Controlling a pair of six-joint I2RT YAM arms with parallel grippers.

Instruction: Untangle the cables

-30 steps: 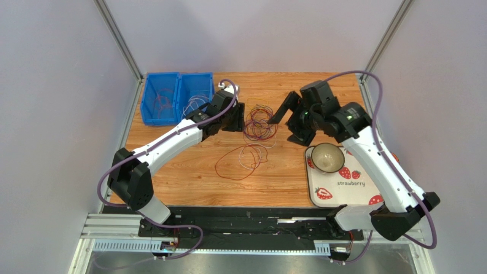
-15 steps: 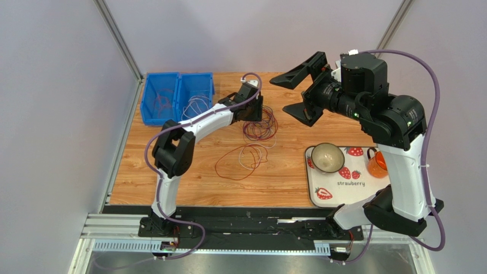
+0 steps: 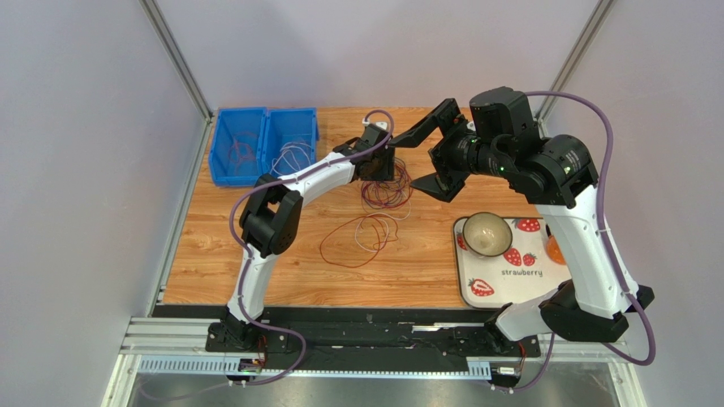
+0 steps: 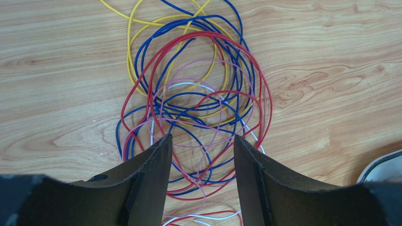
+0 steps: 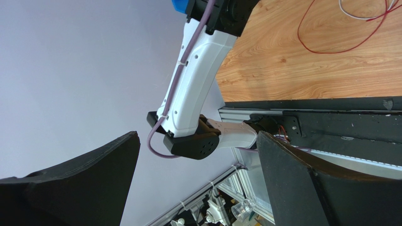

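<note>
Left jaws partway open, black fingers (image 4: 151, 183) spread over the near edge of the tangle of thin red, blue, yellow, pink and white cable loops (image 4: 198, 94); strands cross the gap between the tips, but nothing is pinched; whether the tips touch the wires, I cannot tell. That tangle lies on the pale wooden bench (image 3: 255, 254), at its far middle. Right jaws as wide as they go and empty, held high in the air, well above my left wrist; between those broad black fingers (image 5: 80, 179) I see only my own left arm and the bench's near edge. Nearer to me, apart from the tangle, a looser bunch of red and white loops (image 3: 361, 237) rests flat; more wires sit in the blue plastic double bin (image 3: 255, 148) at the far left corner; on the right, a white strawberry-printed tray (image 3: 510, 275) carries a pale bowl (image 3: 486, 233).
</note>
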